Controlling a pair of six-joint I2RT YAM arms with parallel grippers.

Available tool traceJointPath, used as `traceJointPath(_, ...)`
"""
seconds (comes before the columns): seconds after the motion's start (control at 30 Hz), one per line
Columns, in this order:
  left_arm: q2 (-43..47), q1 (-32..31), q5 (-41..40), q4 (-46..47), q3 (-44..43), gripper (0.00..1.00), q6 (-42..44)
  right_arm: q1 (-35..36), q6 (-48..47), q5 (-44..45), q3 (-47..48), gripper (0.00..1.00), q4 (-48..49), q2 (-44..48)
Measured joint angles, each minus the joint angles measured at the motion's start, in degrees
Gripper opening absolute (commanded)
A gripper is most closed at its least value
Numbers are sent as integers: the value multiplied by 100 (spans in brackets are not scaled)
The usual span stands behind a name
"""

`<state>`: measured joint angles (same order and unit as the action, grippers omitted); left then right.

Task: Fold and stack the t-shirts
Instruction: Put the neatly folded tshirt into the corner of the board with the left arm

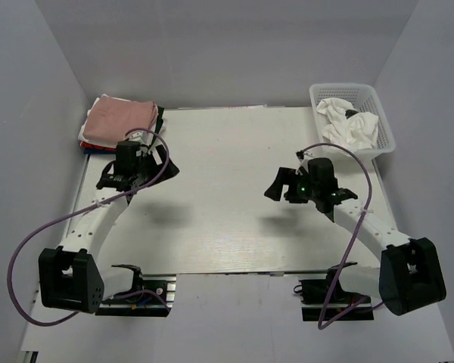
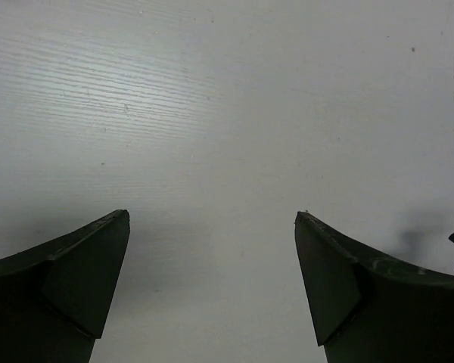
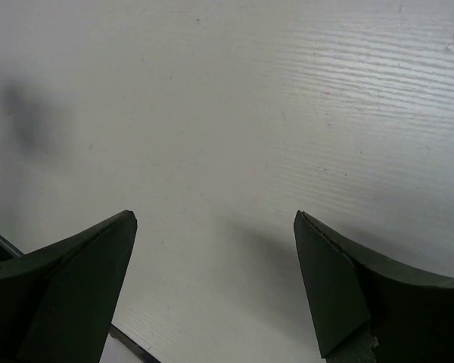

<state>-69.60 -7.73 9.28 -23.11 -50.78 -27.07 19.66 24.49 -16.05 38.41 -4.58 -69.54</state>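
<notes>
A stack of folded t-shirts [image 1: 121, 119] lies at the table's far left corner, a dusty pink one on top, with white, red and dark cloth edges showing beneath. A crumpled white t-shirt [image 1: 349, 125] lies in the white basket [image 1: 386, 125] at the far right. My left gripper [image 1: 157, 168] is open and empty just in front of the stack, over bare table [image 2: 212, 215]. My right gripper [image 1: 281, 184] is open and empty over the table right of the middle [image 3: 212, 215], in front of the basket.
Grey walls close in the table on the left, back and right. Purple cables loop from both arms. Black clamps hold the arm bases at the near edge [image 1: 140, 283].
</notes>
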Motion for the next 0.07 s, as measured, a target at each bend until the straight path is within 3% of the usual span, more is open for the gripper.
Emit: traceJointPath(0.07, 63, -48, -103, -31, -33, 100, -50, -2, 20, 2, -122, 90, 28, 125)
